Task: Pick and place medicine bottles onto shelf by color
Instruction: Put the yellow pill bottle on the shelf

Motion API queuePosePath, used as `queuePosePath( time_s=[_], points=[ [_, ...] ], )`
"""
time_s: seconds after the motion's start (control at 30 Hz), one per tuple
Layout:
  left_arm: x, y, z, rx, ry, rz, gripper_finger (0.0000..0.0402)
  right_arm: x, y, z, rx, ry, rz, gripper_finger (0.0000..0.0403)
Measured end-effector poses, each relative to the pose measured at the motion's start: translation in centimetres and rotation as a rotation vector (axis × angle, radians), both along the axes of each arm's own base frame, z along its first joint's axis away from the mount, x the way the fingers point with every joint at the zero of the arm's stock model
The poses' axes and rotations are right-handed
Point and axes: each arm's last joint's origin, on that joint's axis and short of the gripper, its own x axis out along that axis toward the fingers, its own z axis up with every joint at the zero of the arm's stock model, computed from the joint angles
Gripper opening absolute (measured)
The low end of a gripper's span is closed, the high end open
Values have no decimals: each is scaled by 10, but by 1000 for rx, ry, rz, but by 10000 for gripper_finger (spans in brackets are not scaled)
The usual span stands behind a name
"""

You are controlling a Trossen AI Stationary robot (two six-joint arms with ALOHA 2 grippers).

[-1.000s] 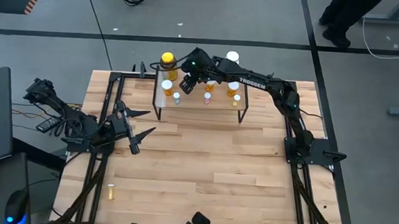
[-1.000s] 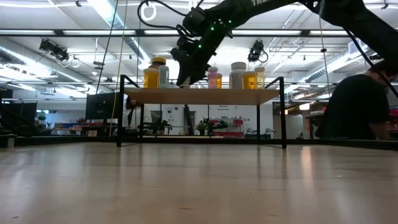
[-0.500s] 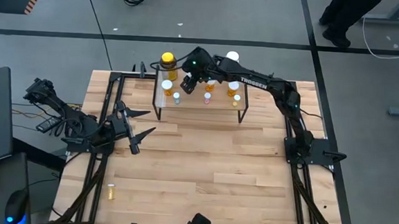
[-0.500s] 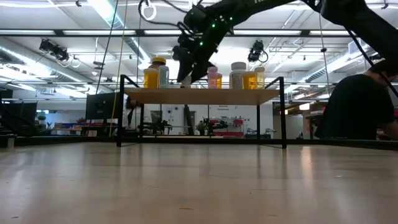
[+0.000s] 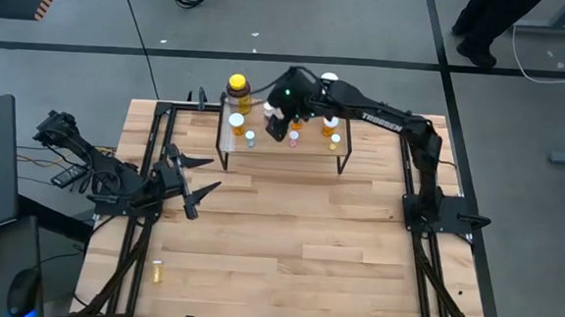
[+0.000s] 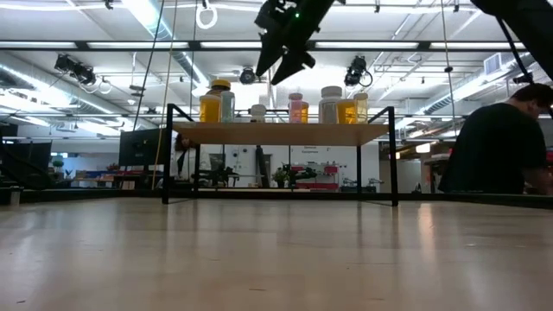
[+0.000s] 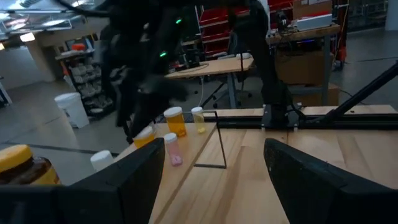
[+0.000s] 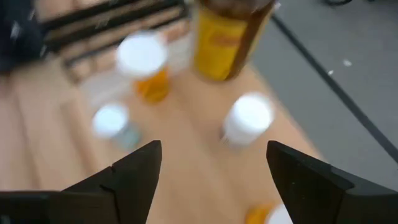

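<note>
Here, right gripper (image 5: 275,129) raised clear above the shelf (image 5: 307,152), fingers parted and empty, pointing down and slightly outward; seen from table height, poised (image 6: 285,59) well above the bottle tops. Right arm stretched from its base at the table's right edge, elbow lifted, forearm running across the shelf's far side toward the shelf's left half.

On the shelf plank, medicine bottles standing upright in a loose row. Big yellow bottle (image 5: 238,89) at the shelf's far left corner. Orange white-capped vial (image 5: 236,124) just in front of it. Small white-capped vial (image 5: 250,138) beside that, near the shelf's front edge. Small white bottle (image 6: 257,112) directly under the raised gripper, free of any contact. Pink vial (image 5: 292,139) near the shelf's middle front. Further orange and yellow vials (image 5: 334,138) toward the shelf's right end, partly hidden by the arm. Big white bottle (image 5: 328,81) at the shelf's far right side.

One tiny yellow vial (image 5: 157,271) lying on the tabletop, well apart from the shelf, toward the near left corner.

Left gripper (image 5: 200,187) parked high over the table, left of the shelf and nearer than it, fingers spread wide, holding nothing, aimed toward the shelf.
</note>
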Motion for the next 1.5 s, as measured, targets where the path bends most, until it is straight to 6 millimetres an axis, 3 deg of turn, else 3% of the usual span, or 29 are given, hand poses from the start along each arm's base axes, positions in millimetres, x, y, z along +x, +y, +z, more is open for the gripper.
queuePosePath(
  time_s=[0.33, 0.47, 0.6, 0.73, 0.83, 1.03, 1.17, 1.33, 1.5],
  points=[
    [0, 0, -2, -28, 1, 0, 283, 4, 104, -6, 89, 131, 195, 298],
    [0, 0, -10, -38, 50, 3, 283, 11, 143, -38, 42, 179, 207, 297],
    [-1, 1, -16, -52, 89, 10, 283, 17, 173, -87, -36, 179, 217, 297],
    [-2, 1, -21, -98, 106, -2, 283, 18, 193, -139, -16, 83, 231, 297],
    [-2, 0, -26, -182, 124, -60, 283, 16, 206, -160, 9, -6, 239, 297],
    [-1, -6, -40, -324, 230, -183, 281, 3, 248, -183, 13, -122, 342, 297],
    [7, -14, -70, -355, 311, -136, 265, -7, 272, -192, -56, -200, 377, 297],
    [15, -18, -96, -532, 366, -33, 237, -17, 282, -201, -119, -255, 353, 297],
    [12, -22, -94, -790, 496, 3, 204, -26, 286, -212, -97, -282, 333, 297]
  ],
)
